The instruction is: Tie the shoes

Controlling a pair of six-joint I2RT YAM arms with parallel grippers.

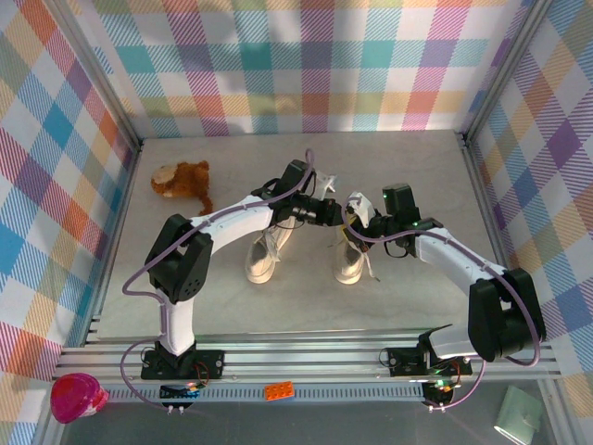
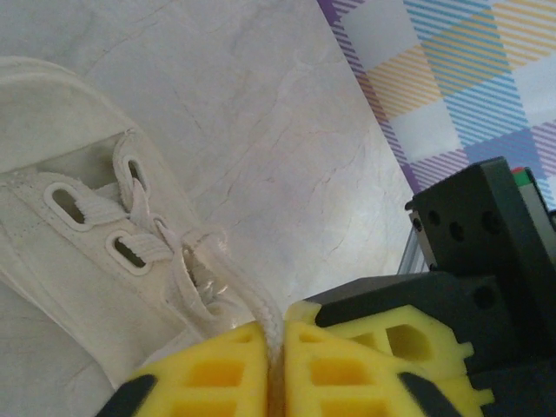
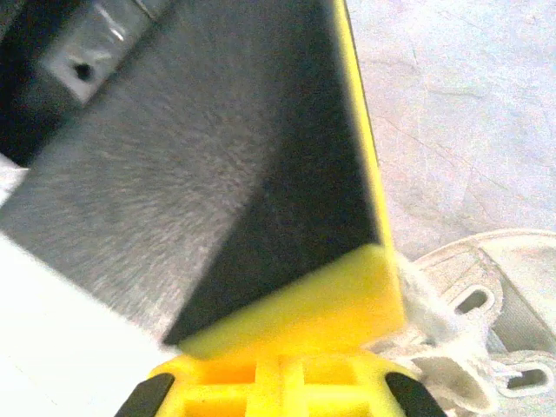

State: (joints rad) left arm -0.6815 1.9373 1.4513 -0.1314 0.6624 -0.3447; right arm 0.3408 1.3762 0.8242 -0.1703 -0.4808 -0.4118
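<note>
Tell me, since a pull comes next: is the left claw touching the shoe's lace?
Touching. The left wrist view shows the left claw shut on the white lace, pinched between its yellow fingers.

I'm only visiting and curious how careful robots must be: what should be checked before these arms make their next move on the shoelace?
1. Left hand shut on the long white lace: ok, pinched between its yellow fingers.
2. Right hand shut: ok; what it grips: cannot tell.
3. Room between the two hands: not ok, they nearly meet.
4. Cream canvas sneakers upright, side by side: ok.
5. Brown plush toy out of the way: ok.
6. Bow tied: not ok.
</note>
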